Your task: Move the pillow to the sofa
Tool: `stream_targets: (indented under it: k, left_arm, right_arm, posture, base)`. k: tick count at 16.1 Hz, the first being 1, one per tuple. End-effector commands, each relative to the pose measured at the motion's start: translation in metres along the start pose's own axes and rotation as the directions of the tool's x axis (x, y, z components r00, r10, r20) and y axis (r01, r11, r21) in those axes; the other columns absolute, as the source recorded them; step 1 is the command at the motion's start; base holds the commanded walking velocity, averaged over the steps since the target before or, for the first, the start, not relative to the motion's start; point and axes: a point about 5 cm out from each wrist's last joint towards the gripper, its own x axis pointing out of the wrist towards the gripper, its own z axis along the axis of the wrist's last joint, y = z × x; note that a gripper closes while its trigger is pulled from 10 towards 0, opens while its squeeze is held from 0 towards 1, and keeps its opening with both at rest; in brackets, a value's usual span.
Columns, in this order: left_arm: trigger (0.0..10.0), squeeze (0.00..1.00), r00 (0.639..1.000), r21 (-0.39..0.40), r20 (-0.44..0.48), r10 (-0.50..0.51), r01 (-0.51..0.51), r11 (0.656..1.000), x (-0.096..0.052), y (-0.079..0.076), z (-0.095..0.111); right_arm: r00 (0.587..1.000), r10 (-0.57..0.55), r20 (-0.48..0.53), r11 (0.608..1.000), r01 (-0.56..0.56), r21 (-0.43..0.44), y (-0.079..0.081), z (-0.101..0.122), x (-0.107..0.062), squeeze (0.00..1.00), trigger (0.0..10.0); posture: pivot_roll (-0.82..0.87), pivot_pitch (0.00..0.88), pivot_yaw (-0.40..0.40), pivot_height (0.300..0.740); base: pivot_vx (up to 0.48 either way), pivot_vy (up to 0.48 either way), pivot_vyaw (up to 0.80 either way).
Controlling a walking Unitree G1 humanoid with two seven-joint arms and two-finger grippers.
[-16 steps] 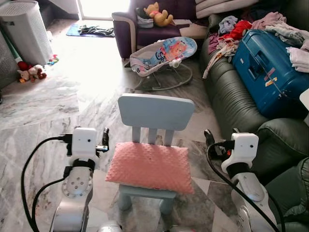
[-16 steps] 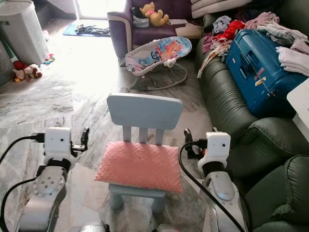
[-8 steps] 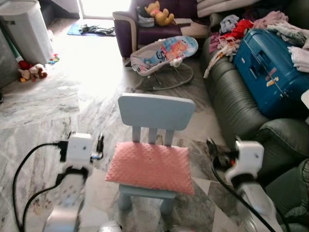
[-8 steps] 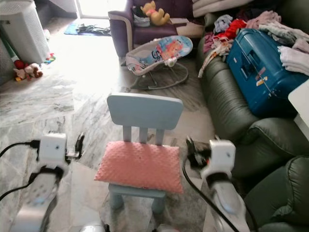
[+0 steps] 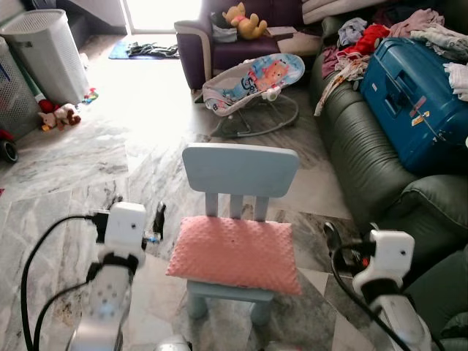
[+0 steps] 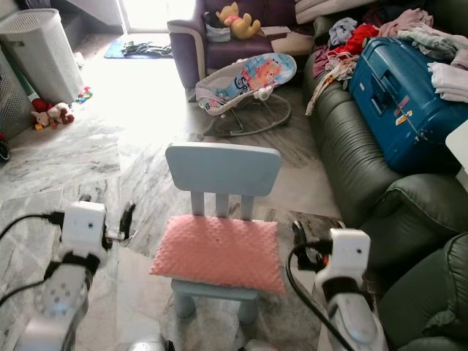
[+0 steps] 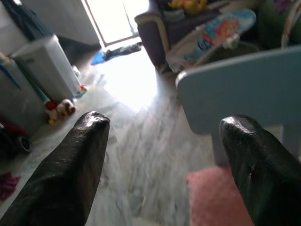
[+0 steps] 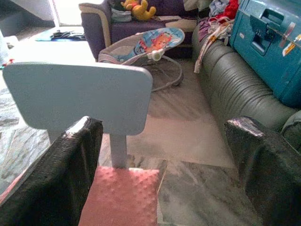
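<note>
A pink dimpled pillow (image 5: 234, 252) lies flat on the seat of a small pale blue chair (image 5: 240, 170) straight ahead. My left gripper (image 7: 164, 127) hovers just left of the chair at seat height, open, with nothing between its fingers. On the chair's other side my right gripper (image 8: 169, 136) is held open and empty, its fingers (image 5: 330, 234) pointing forward beside the pillow's right end. Neither touches the pillow. The dark green sofa (image 5: 365, 153) runs along the right.
A blue suitcase (image 5: 417, 95) and piles of clothes (image 5: 358, 44) cover the sofa's far cushions. A baby bouncer (image 5: 252, 80) and a purple armchair (image 5: 219, 44) stand behind the chair. A white basket (image 5: 47, 55) and toys (image 5: 58, 115) sit far left on the marble floor.
The view has shifted a little. Both arms have sunk lower in the picture, the right one more. The pillow still lies on the chair.
</note>
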Motion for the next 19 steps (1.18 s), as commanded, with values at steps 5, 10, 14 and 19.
stream_targets:
  k: [5, 10, 14, 19]
  left_arm:
    - [10.0, 0.0, 0.997, 0.093, -0.031, -0.069, 0.072, 0.993, 0.0, -0.002, -0.015]
    - [10.0, 0.0, 0.997, 0.136, -0.057, -0.05, 0.057, 0.989, 0.002, 0.017, -0.015]
    - [10.0, 0.0, 0.999, 0.148, -0.007, -0.038, 0.039, 0.988, 0.024, 0.029, -0.006]
    - [10.0, 0.0, 0.993, 0.085, 0.041, -0.112, 0.108, 0.991, 0.047, -0.014, 0.005]
  right_arm:
    - [0.997, 0.055, -0.055, 0.996, -0.051, 0.076, 0.032, -0.023, 0.005, 0.0, 10.0]
    - [0.997, 0.068, 0.02, 0.996, -0.069, 0.065, 0.035, 0.0, 0.035, 0.0, 10.0]
    - [0.998, 0.031, 0.058, 0.997, -0.035, 0.073, 0.023, 0.005, 0.039, 0.0, 10.0]
    - [0.995, 0.032, 0.089, 0.999, -0.035, 0.034, 0.015, 0.017, 0.06, 0.0, 10.0]
  posture:
    - [0.06, 0.0, 0.05, 0.74]
    - [0.05, 0.0, 0.027, 0.74]
    - [0.03, 0.0, 0.026, 0.74]
    - [-0.04, 0.0, 0.01, 0.74]
  base:
    - [0.0, 0.0, 0.0]
    - [0.0, 0.0, 0.0]
    - [0.0, 0.0, 0.0]
    - [0.0, 0.0, 0.0]
